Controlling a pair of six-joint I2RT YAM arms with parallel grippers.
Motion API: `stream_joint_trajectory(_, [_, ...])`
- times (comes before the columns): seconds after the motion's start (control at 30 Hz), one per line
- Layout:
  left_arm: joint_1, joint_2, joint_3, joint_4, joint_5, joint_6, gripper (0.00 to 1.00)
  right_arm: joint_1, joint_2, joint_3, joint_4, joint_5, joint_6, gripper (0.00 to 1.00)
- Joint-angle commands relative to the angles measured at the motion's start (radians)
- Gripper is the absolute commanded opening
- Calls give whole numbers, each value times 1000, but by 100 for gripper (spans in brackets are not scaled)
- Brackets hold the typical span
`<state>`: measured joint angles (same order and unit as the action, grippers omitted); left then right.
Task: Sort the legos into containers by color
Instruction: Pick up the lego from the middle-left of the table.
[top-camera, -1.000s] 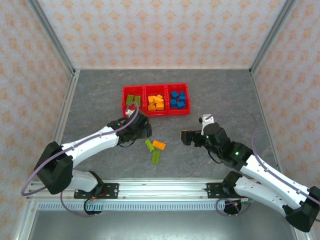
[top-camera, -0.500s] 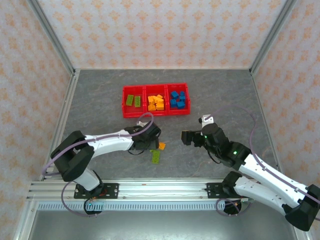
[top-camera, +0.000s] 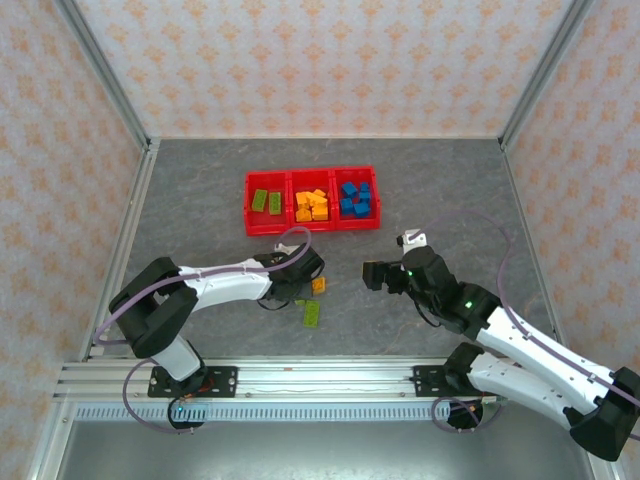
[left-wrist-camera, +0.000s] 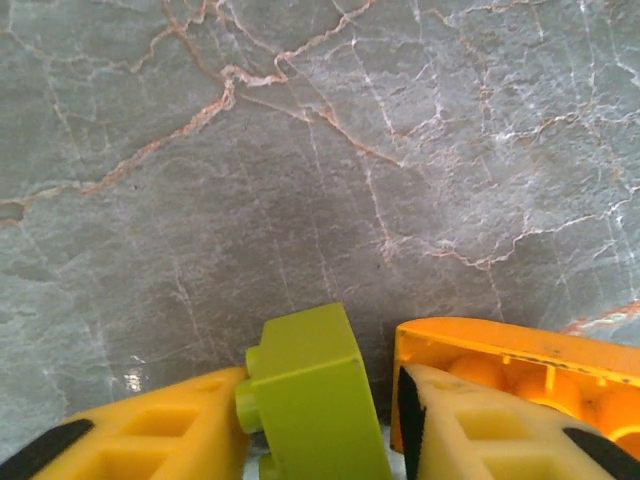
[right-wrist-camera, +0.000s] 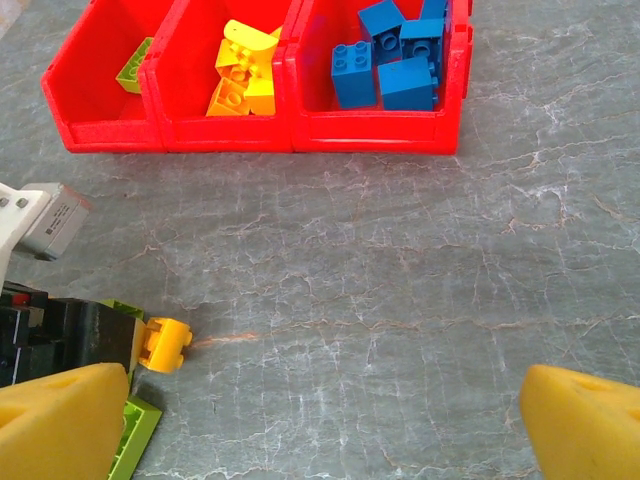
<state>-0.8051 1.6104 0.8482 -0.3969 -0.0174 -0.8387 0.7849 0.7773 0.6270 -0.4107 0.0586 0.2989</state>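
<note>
My left gripper (left-wrist-camera: 322, 432) is low over the table, its jaws closing on a lime green lego (left-wrist-camera: 308, 385): one finger faces the studs, the other pad faces the opposite side. An orange lego (left-wrist-camera: 520, 350) lies just right of it, seen from above as the orange brick (top-camera: 318, 285). Another green lego (top-camera: 313, 313) lies flat a little nearer. The red containers (top-camera: 312, 228) hold green legos (top-camera: 265, 201) on the left, orange-yellow (top-camera: 312, 205) in the middle and blue (top-camera: 355, 199) on the right. My right gripper (right-wrist-camera: 320, 420) hovers open to the right, holding nothing.
Patterned walls with metal posts (top-camera: 110, 95) enclose the grey marbled table (top-camera: 440, 190). The left arm's cable (top-camera: 290, 238) loops between the tray and the loose bricks. A metal rail (top-camera: 300, 375) runs along the near edge.
The left arm swung from near the tray toward the loose bricks, came down over one green lego and narrowed its jaws around it. The right arm stayed still.
</note>
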Motion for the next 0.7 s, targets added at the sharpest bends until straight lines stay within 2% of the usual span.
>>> stream_joint_trajectory(0.0, [1, 5, 3, -60, -73, 3, 40, 6, 0, -8, 3, 41, 17, 100])
stream_joint_trajectory(0.33, [1, -34, -21, -66, -92, -3, 21, 6, 8, -7, 1, 46, 19, 100])
stream_joint_trajectory(0.67, [3, -109, -19, -84, -109, 2, 15, 6, 17, -5, 1, 49, 20, 100])
